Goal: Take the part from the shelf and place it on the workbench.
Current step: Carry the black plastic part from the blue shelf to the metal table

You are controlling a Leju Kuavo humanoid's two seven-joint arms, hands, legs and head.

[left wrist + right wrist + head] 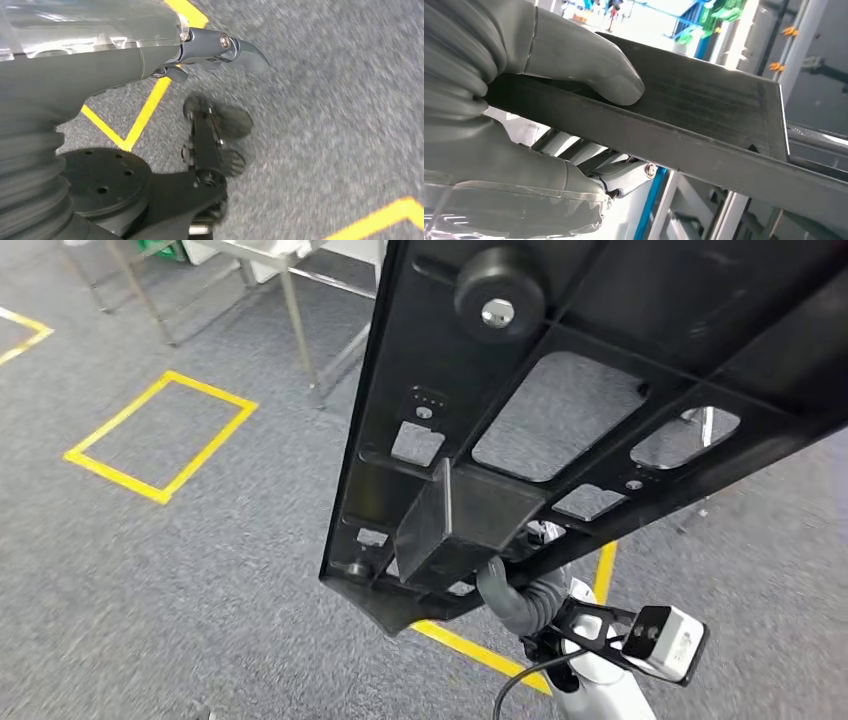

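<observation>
Grey and smooth, the thick thumb [589, 70] of the right hand [524, 100] presses flat on the upper face of a black, matt plastic part [704, 105], while darker jointed fingers [624, 177] with a small silver screw curl up against its underside; the hand grips the part between them. In the right wrist view the held piece is a flat-sided block with a sharp square edge and faint brushed lines on its surface.

In the head view the same part [600, 360] is a large, flat black moulded panel, ribbed into a lattice with several rectangular cut-outs, a round black knob with a silver centre near its far end, and a box-shaped boss on the near end. It is held up in the air above the grey carpeted floor [150, 580], tilted, with the ribbed grey wrist cover of the right arm just beneath the box-shaped boss.

The left hand [210, 50] hangs over the carpet, holding nothing, its dark pointed fingers extended and loosely apart.

Beyond the panel, yellow tape lines [160, 435] mark a rectangle on the coarse carpet, and thin metal table legs [300, 330] stand past the panel's far-left edge.
</observation>
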